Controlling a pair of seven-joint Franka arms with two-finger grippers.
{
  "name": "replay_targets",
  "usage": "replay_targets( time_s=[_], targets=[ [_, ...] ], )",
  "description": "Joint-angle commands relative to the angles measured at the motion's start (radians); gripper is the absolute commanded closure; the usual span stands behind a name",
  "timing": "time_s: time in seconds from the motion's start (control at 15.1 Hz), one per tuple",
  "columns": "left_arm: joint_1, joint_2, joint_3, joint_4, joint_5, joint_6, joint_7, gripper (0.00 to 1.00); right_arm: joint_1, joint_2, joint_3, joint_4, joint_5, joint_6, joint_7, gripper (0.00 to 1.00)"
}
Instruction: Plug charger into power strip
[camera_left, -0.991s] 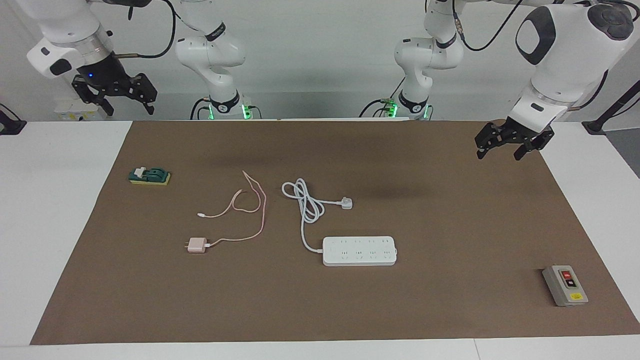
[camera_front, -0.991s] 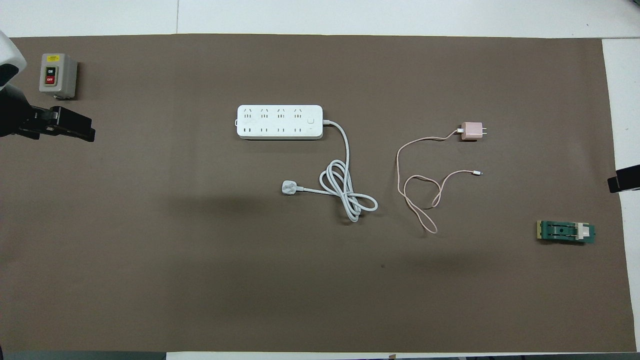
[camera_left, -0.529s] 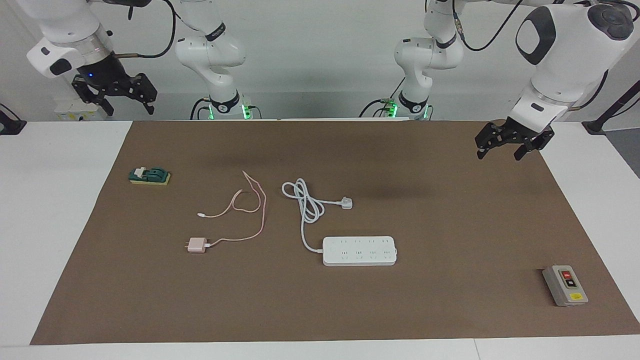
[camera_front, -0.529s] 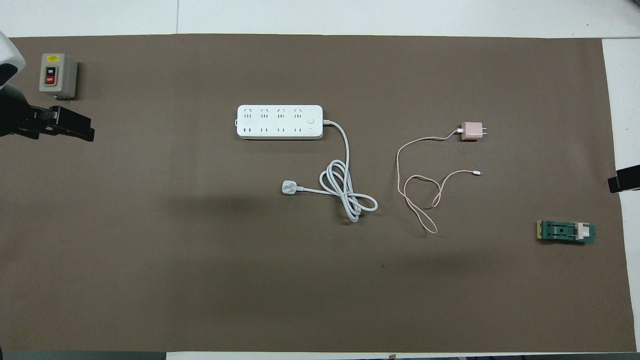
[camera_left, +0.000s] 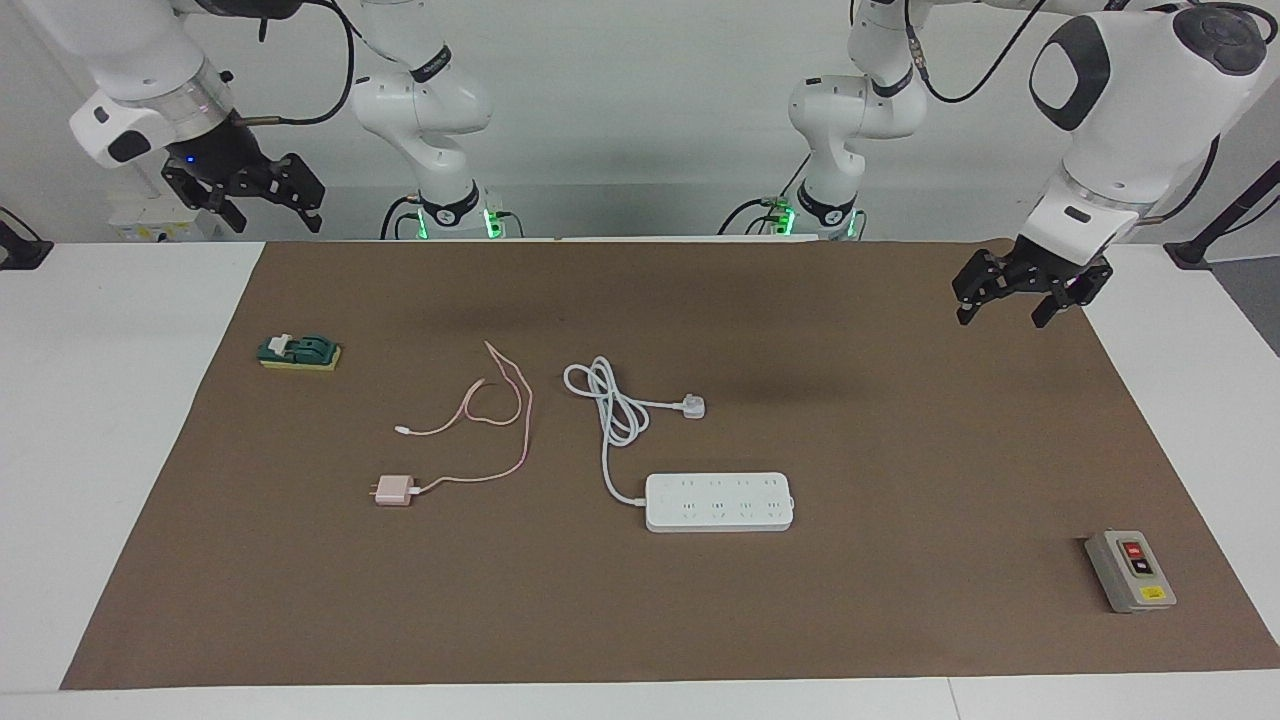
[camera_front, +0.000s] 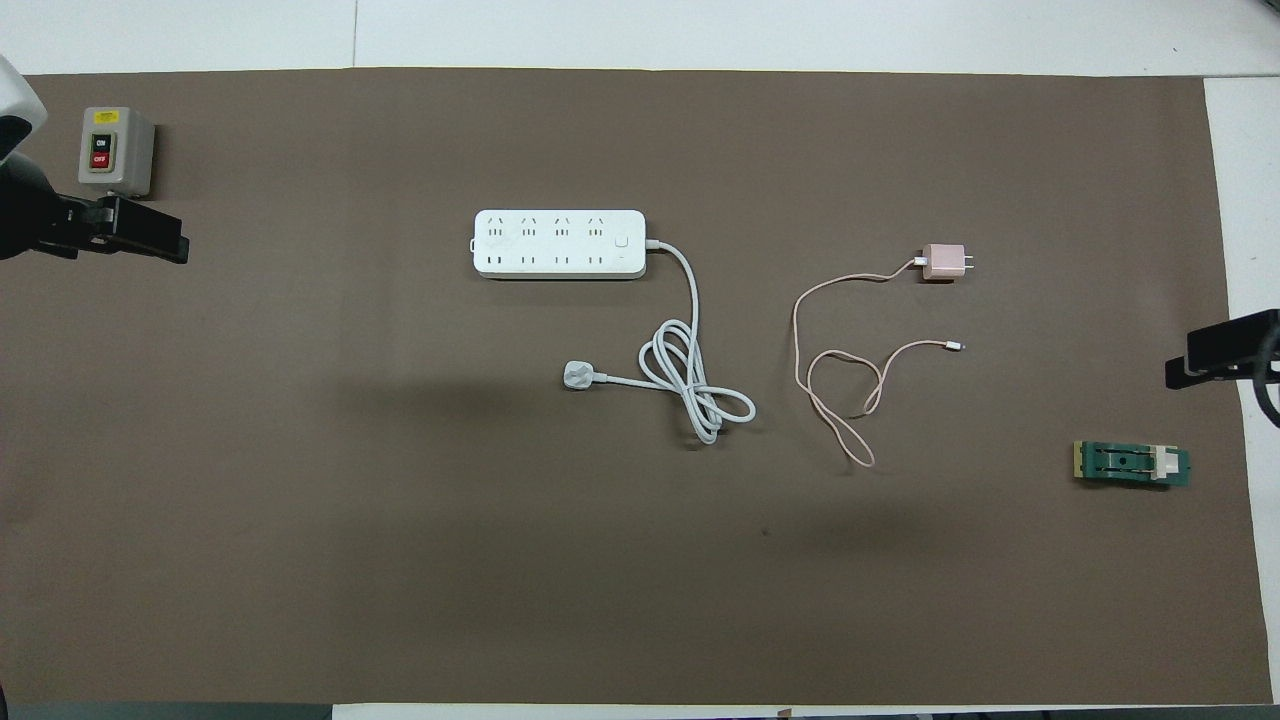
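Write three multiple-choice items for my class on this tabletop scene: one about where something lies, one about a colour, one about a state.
1. Where does the charger lie?
A. On the power strip
B. On the brown mat, toward the right arm's end from the power strip
C. In the right gripper

2. What colour is the charger's cable?
A. Pink
B. Black
C. Green

3. What state is the charger in?
A. Plugged into the power strip
B. Held in the air
C. Unplugged, lying apart from the power strip

Answers:
1. B: the charger rests on the brown mat, clear of the power strip, on the side of the right arm.
2. A: the thin cable curling from it is pale pink, unlike the strip's thick white cord.
3. C: bare mat separates them, and both the left gripper and the right gripper hang open and empty.
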Motion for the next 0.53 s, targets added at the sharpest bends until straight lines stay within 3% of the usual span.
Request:
replay_targets(
  time_s=[0.0, 0.46],
  targets=[
    [-0.001, -0.016, 0.005, -0.026, 0.017, 0.023, 0.007, 0.0, -0.019, -0.007, 0.004, -0.11, 0.075, 0.104, 0.207, 0.0],
    [-0.001, -0.018, 0.005, -0.026, 0.017, 0.012, 0.006, 0.0, -0.058, 0.193, 0.0, -0.108, 0.338, 0.225, 0.626, 0.0]
  ],
)
